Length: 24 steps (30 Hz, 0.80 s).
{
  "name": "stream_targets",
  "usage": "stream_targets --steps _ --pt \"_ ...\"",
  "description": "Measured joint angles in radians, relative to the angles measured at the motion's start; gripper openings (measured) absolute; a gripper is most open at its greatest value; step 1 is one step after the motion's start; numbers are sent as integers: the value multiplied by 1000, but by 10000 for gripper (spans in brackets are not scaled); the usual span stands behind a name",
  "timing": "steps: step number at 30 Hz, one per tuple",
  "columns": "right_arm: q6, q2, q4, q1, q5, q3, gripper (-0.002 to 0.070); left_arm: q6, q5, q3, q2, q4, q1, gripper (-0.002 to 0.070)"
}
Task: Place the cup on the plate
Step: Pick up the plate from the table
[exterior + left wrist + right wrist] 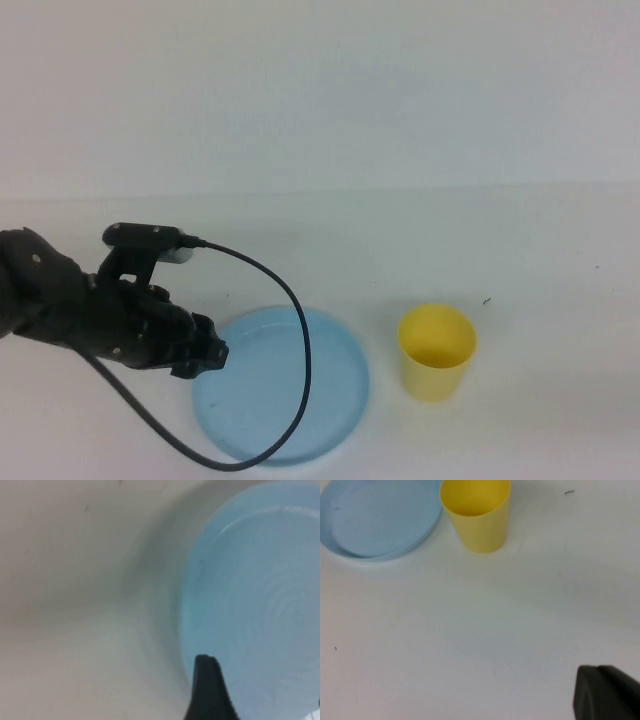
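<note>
The cup point(436, 350) is a small yellow plastic tumbler, smooth and a little narrower at the bottom. It stands upright with its open mouth up, on the white table point(520, 260) just to the right of the plate point(340, 385) — near it, but not touching. The plate is round, light blue and shiny, with a low raised rim. Nothing lies on it.

The left gripper point(205, 355) is black and blocky. It hangs over the plate's left edge, and a thin black cable point(303, 350) curves across the plate. It is open.

The right gripper point(605, 692) shows only as a dark corner, well away from the cup — it is closed.
</note>
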Motion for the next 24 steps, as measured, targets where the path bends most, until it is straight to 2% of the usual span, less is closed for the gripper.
stream_targets --steps 4,9,16,19,22,24 --pt "0 0 6 0 8 0 2 -49 10 -21 46 52 0 425" --pt "0 0 7 0 13 0 2 -53 -8 -21 79 54 0 363" --pt "0 0 7 0 13 0 2 -57 -11 -21 148 54 0 359" --pt "0 0 8 0 13 0 2 -57 -11 -21 166 49 0 333" --pt "2 0 16 0 13 0 2 -57 -30 -23 178 47 0 243" --pt "4 0 21 0 13 0 2 -48 -50 -23 187 38 0 116"
